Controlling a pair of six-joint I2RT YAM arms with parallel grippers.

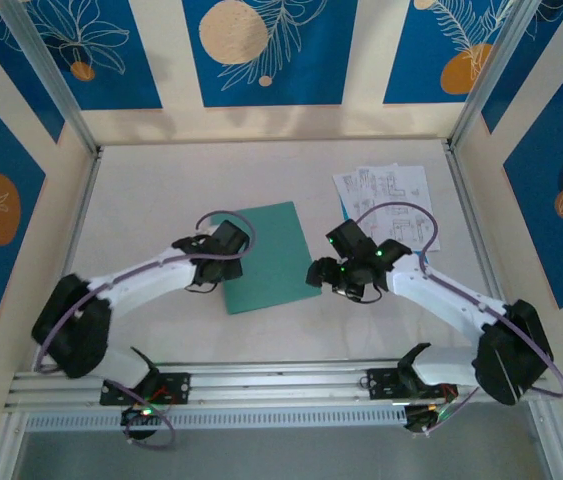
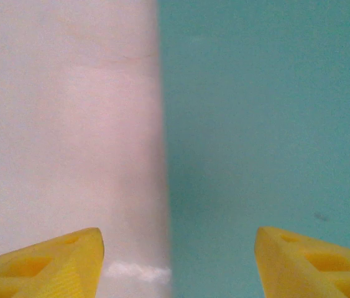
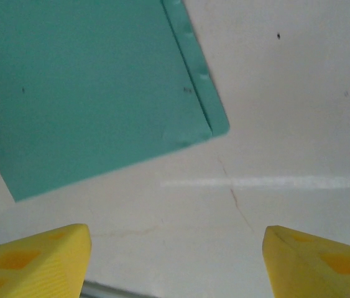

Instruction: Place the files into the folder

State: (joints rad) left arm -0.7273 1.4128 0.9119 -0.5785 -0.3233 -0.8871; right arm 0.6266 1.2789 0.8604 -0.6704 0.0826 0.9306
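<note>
The flat teal-green rectangular folder (image 1: 269, 256) lies closed on the pale off-white desk (image 1: 151, 200), between the two hands. The left hand (image 1: 233, 240) sits at one long edge of the folder, its arm reaching in from the near left corner. In the left wrist view, this hand (image 2: 178, 267) is released, its yellow fingertips (image 2: 50, 261) spread wide. The straight edge of the folder (image 2: 268, 124) runs forward through the gap between them. One fingertip is over bare desk (image 2: 63, 124) and the other over teal cover. Whether either tip touches the surface I cannot tell.

The right hand (image 1: 317, 272) is just beside the opposite edge of the folder, close to its near corner. In the right wrist view it (image 3: 175, 261) is also released, with its yellow fingertips (image 3: 32, 261) wide apart over bare desk (image 3: 286, 74). The folder (image 3: 94, 93) lies ahead of them and off to one side, not between them. Its rounded corner points toward the middle of the gap, and a narrow folded strip with a wavy rim runs along the edge nearest that corner.

The thin white paper sheets printed with black line diagrams (image 1: 383, 192) lie slightly fanned on the desk beyond the right hand. They are on the side of that hand away from the folder, apart from both, with the arm's purple cable (image 1: 401, 215) looping over their near part.
</note>
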